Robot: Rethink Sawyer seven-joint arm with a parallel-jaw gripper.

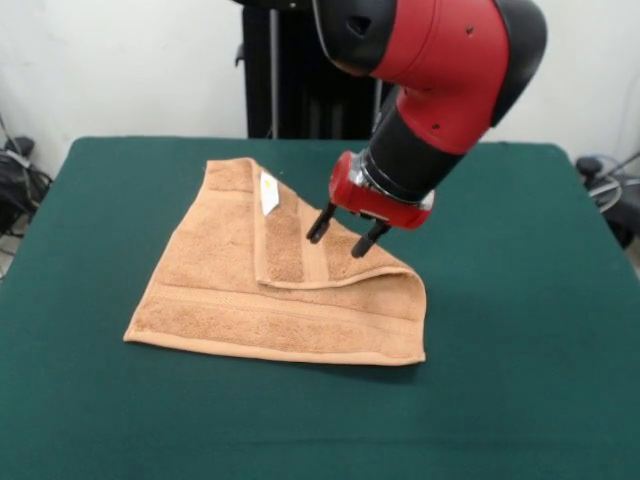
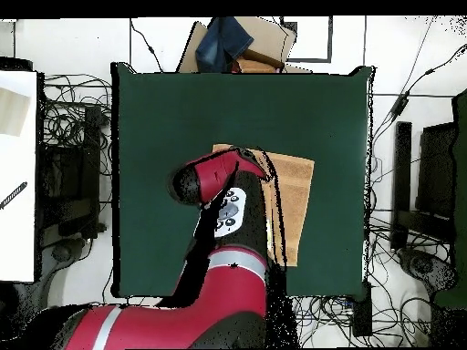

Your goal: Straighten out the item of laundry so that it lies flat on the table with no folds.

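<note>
The item of laundry [image 1: 230,300] is a tan terry towel lying on the dark green table [image 1: 520,340]. Its right part is folded over toward the left, making a flap [image 1: 300,250] with a small white tag [image 1: 268,192] near the flap's far end. My gripper [image 1: 346,232] hangs just above the folded flap's right side, open, with nothing between its black fingers [image 1: 320,224]. In the overhead view the arm covers much of the towel [image 2: 294,196], and the gripper is hidden beneath the arm.
The red and black arm [image 2: 223,196] reaches over the table's middle. Beyond the table's far edge in the overhead view stands a cardboard box with a blue cloth [image 2: 228,41]. Cables and equipment [image 2: 68,155] surround the table on both sides.
</note>
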